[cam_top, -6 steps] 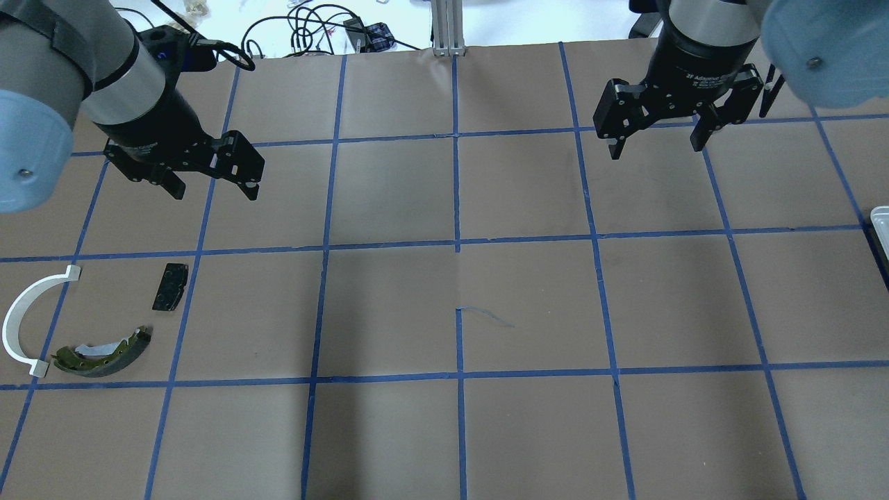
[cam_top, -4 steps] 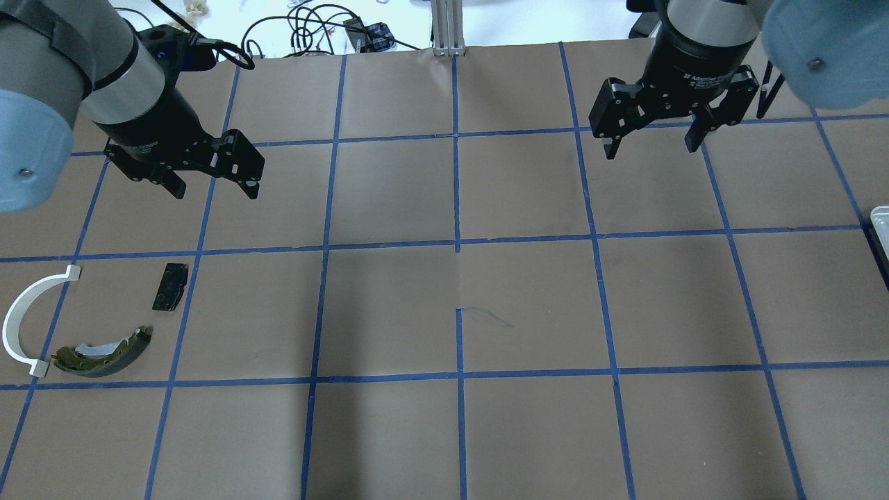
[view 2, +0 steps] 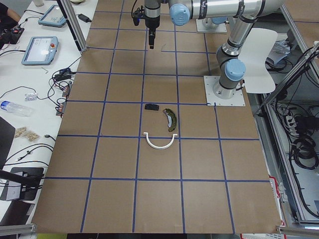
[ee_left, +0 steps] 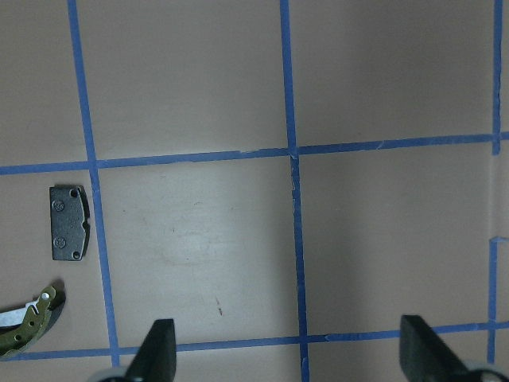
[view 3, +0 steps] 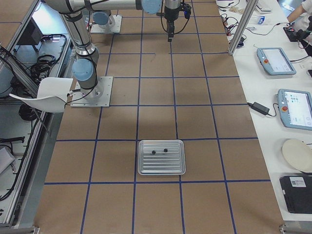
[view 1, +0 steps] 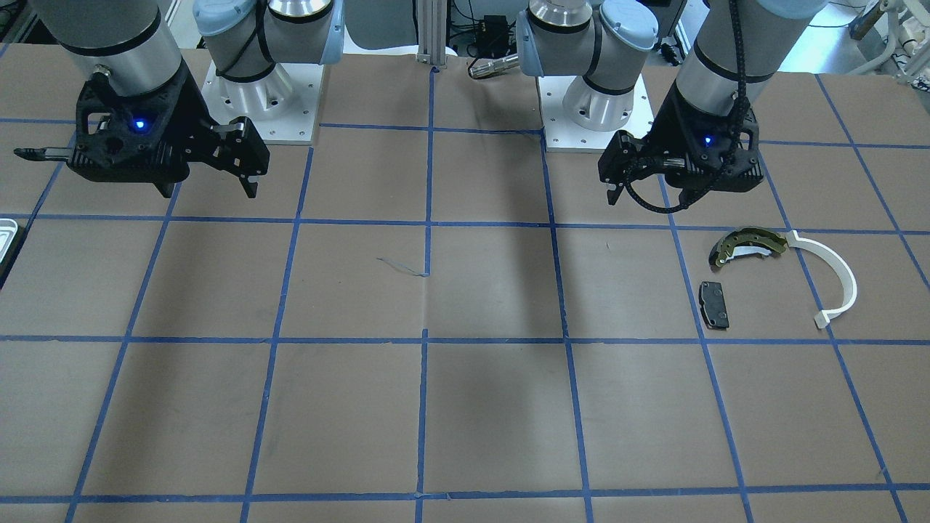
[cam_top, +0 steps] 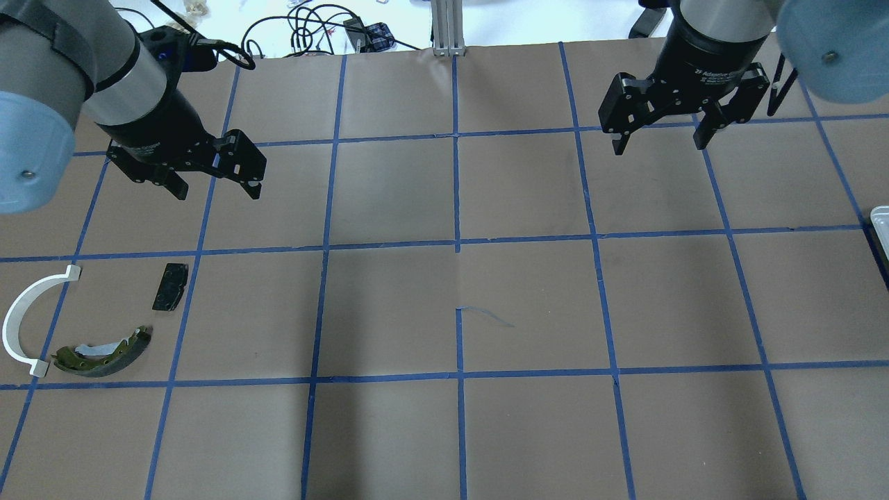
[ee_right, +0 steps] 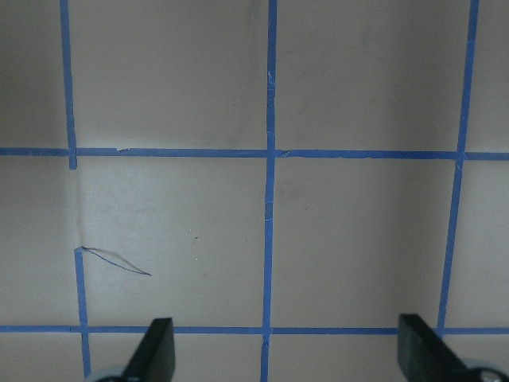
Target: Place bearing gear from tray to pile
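The pale grey tray (view 3: pixel 146 168) lies on the table near the right end, and two small dark round parts (view 3: pixel 154 152) lie in it. Only its rim shows in the overhead view (cam_top: pixel 881 217). The pile lies at the left: an olive-gold brake shoe (cam_top: pixel 104 351), a white arc (cam_top: pixel 21 316) and a black pad (cam_top: pixel 170 286). My left gripper (cam_top: pixel 215 189) hangs open and empty above the table, beyond the pad. My right gripper (cam_top: pixel 658 146) hangs open and empty over the far right squares, well away from the tray.
The table is brown paper with a grid of blue tape (cam_top: pixel 456 243). Cables (cam_top: pixel 312 28) and a metal post (cam_top: pixel 448 28) sit past the far edge. Both arm bases (view 1: pixel 261 94) stand on the robot's side.
My right gripper has shifted slightly to the right and towards the far edge, still open. The left gripper and the pile have not visibly moved.
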Controlling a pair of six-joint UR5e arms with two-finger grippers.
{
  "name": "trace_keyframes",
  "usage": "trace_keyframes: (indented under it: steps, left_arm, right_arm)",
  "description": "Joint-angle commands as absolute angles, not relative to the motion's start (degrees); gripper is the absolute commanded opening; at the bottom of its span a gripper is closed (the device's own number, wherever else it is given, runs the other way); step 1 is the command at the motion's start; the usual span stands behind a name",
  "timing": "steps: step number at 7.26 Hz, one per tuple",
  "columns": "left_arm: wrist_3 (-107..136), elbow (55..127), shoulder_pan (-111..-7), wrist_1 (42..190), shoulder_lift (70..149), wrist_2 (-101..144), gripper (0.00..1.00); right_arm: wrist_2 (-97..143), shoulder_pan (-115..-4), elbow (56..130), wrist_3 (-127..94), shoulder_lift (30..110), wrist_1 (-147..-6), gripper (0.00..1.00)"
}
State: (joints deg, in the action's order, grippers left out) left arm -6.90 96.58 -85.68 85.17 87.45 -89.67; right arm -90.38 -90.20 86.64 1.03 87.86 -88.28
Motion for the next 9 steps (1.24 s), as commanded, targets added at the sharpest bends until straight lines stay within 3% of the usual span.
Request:
trace_keyframes:
  steps: [1,9]
  left_arm:
    - [-7.6,96.8,-85.7,85.1,87.5,-90.2,1.0]
    - [-7.6,96.6,-85.6,84.1,87.4,-90.3,1.0]
  right_arm:
    - [-91.0,-88.2,86.7,1.6,87.6,-88.7,1.0]
    - [-93.5,-71.1,85.7,4.0,84.8,-88.1,1.0]
